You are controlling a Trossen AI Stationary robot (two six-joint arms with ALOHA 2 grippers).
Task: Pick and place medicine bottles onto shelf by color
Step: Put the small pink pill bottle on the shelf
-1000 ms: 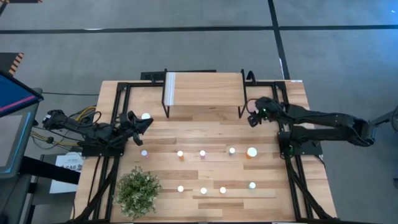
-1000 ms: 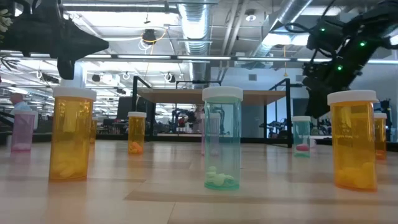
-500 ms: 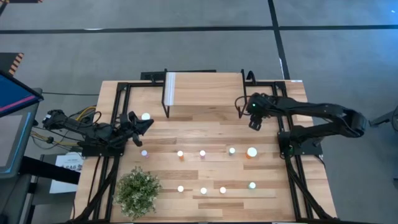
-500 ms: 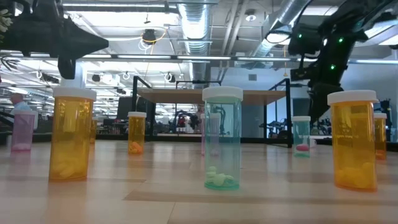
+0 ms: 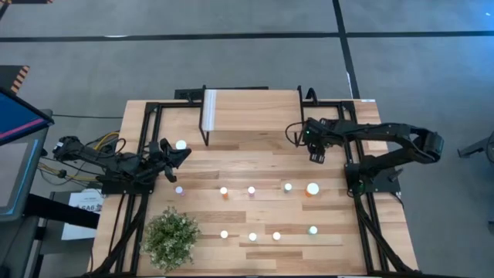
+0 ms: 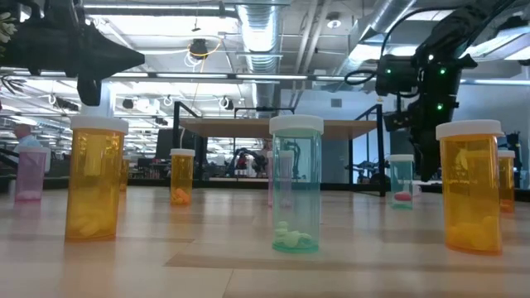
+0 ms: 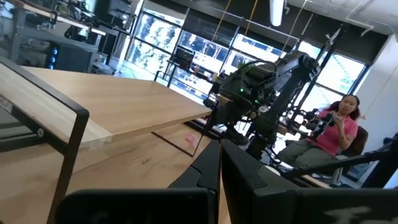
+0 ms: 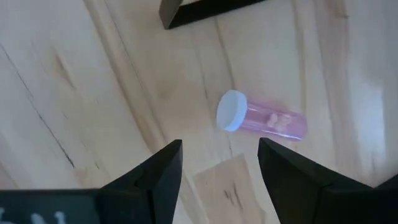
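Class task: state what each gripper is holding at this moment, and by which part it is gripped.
Nothing is held. The right gripper is open above a pink bottle lying on its side on the table; the left gripper is shut and empty.

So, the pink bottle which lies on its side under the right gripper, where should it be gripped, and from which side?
Probably across its pink body, coming straight down from above. The pink bottle lies flat on the table, so its round sides face outward; the open right gripper hovers over it. The white cap looks a shorter hold.
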